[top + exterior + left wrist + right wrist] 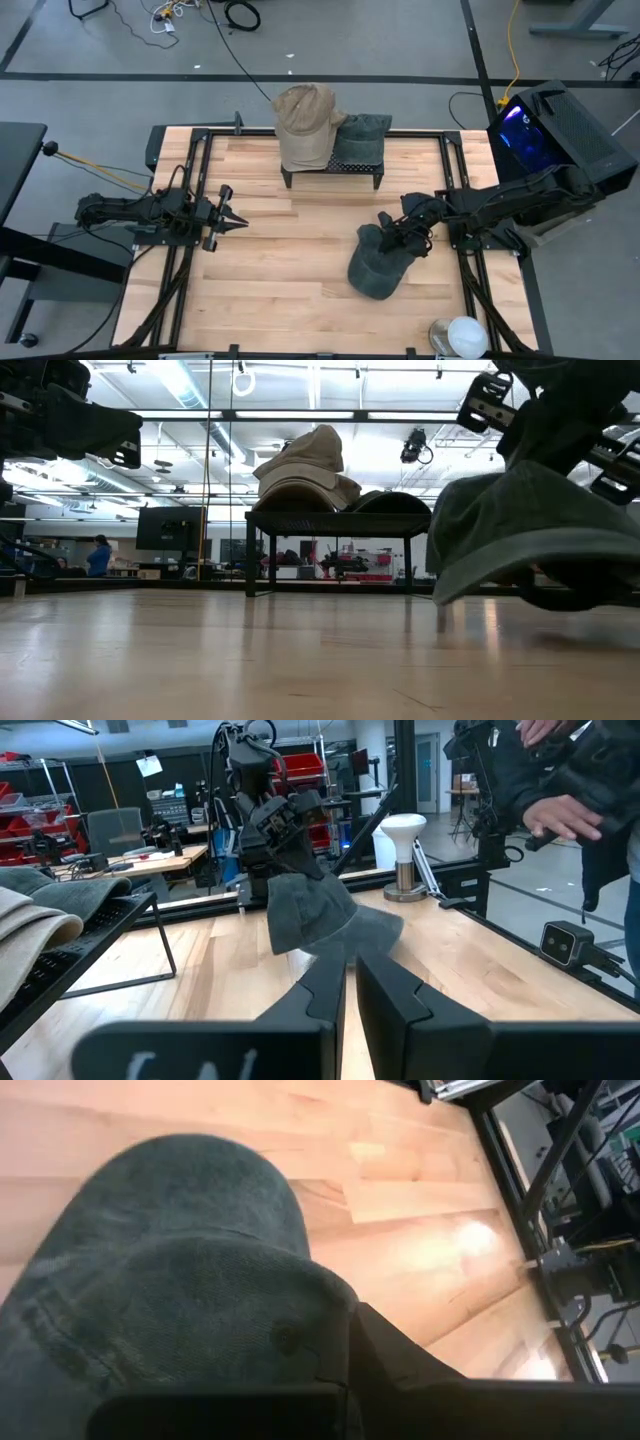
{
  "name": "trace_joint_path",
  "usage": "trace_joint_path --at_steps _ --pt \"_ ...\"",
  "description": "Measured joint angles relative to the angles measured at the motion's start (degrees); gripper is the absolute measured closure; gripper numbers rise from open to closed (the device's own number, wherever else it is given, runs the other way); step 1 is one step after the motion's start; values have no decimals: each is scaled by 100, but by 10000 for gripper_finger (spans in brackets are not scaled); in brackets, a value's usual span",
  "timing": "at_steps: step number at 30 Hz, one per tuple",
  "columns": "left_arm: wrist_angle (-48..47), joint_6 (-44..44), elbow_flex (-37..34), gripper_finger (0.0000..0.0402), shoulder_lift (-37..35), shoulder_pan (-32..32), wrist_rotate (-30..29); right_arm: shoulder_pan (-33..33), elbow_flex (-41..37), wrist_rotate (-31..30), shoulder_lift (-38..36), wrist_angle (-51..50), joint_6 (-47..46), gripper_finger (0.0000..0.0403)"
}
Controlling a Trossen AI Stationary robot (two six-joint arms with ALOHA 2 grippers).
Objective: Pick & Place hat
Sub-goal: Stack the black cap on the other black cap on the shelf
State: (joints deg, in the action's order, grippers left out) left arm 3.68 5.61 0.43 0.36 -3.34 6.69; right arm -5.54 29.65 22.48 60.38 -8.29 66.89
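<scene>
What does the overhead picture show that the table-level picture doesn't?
Only the high view shows the whole table, the left gripper waiting with fingers shut at the left side, and a white lamp at the near right corner. Only the low view shows the room behind, with a person far off. Both show the tan hat on the rack and the right gripper holding the dark hat.

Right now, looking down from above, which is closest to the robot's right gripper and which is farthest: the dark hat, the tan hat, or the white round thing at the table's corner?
From the right gripper:
1. Dark hat, held in its fingers, mid-table.
2. White round thing, near corner on the right.
3. Tan hat, on the black rack at the far edge.
</scene>
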Motion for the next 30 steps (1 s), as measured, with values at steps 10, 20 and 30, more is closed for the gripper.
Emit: trace_joint_path --at_steps 10,20,30 --pt "0 0 -1 367 -2 -1 0 0 -208 -101 0 28 146 395" --pt "0 2 -1 367 -1 0 -1 4 -208 -101 0 157 123 346" --pt "0 0 0 367 0 1 -1 4 -208 -83 -2 265 -218 259"
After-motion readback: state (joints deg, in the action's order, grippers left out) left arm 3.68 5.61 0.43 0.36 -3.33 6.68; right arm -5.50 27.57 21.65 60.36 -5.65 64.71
